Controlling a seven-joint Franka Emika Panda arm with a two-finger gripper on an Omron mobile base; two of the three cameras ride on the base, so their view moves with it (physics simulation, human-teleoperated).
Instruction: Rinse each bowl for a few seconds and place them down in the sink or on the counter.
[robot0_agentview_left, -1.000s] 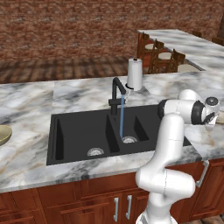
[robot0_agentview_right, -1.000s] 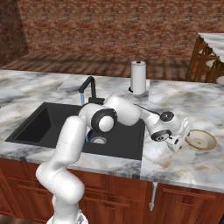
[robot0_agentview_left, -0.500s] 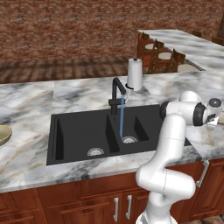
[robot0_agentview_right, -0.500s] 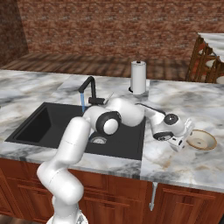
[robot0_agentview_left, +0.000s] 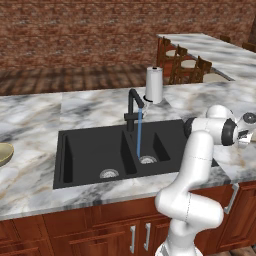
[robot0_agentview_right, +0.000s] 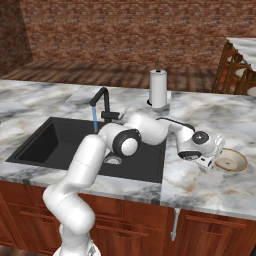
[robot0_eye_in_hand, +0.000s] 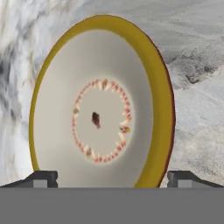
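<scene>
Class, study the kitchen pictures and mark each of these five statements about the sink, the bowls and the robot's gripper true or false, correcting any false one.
1. Water runs from the faucet into the sink. True.
2. The gripper is shut on a bowl. False: its jaws stand open, with the bowl just ahead of the finger tips in the hand view and not yet gripped.
3. A bowl sits on the counter to the right of the sink. True.
4. The paper-towel roll lies on its side inside a basin. False: it stands upright on the counter behind the sink.
5. Both bowls are in the sink. False: the other bowl is on the counter, left of the sink.
</scene>
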